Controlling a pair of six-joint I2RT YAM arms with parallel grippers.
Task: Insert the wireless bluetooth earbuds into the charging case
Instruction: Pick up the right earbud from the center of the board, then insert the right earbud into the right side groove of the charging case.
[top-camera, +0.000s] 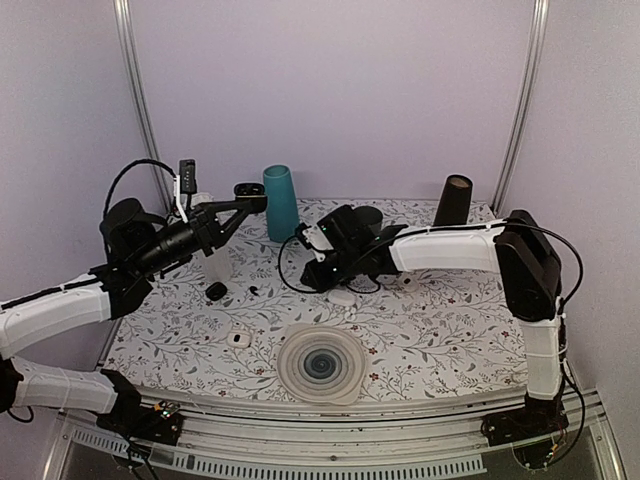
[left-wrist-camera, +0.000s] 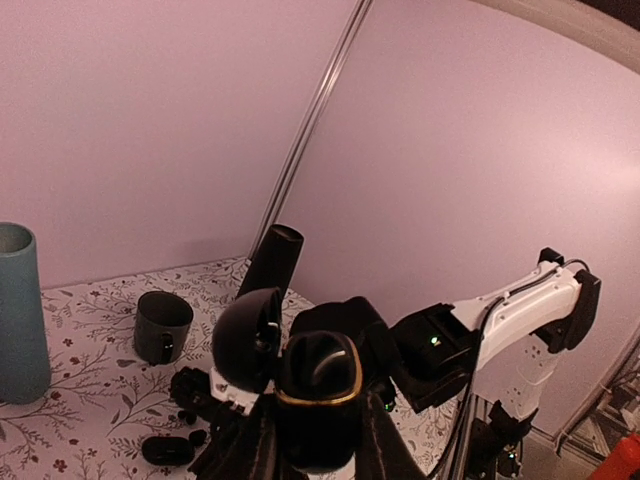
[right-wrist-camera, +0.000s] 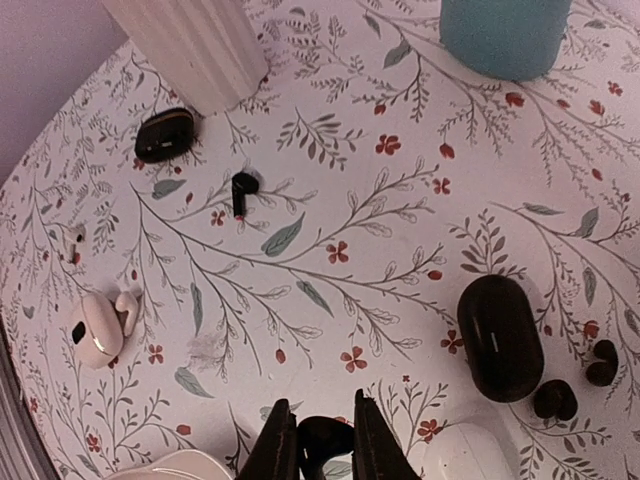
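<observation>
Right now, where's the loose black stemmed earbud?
The black stemmed earbud lies upper left in the right wrist view, lower right of a small black oval case.

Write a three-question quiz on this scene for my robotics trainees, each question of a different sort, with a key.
1. True or false: the left gripper holds an open black charging case.
2. Multiple choice: what does the right gripper pinch? A) a black earbud B) a white case C) a teal cup
3. Fill the gap: in the right wrist view, the closed black case lies beside ___ loose black earbuds.

Key: 1 true; 2 A; 3 two.
</observation>
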